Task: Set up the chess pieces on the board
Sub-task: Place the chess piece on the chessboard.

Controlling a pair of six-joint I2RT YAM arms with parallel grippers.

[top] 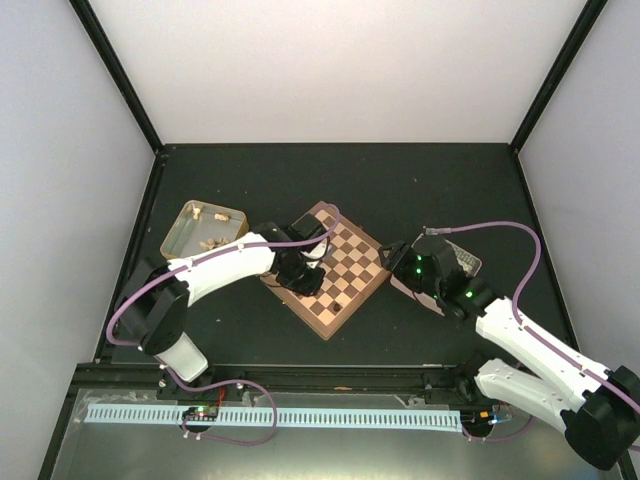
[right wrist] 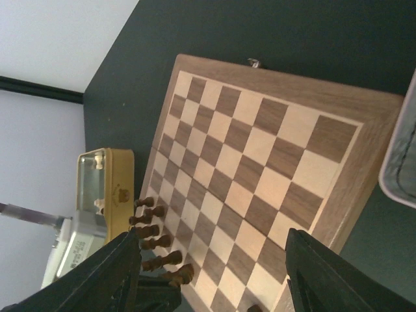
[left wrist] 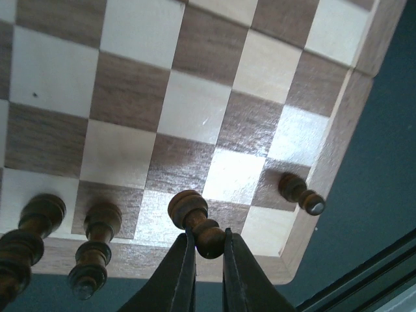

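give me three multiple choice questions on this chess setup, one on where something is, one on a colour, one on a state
1. In the top view, where is the gold tin relative to the chessboard?
A. to its left
B. on top of it
C. to its right

2. What colour is the chess piece in the left tool?
A. pale beige
B. dark brown
C. red

3. What state is the right tool in?
A. shut on a pawn
B. shut on nothing
C. open and empty

Answers:
1 A, the tin sits beyond the chessboard's left corner.
2 B, the left wrist view shows dark wood clamped in the tool.
3 C, it gapes wide above the chessboard with nothing between.
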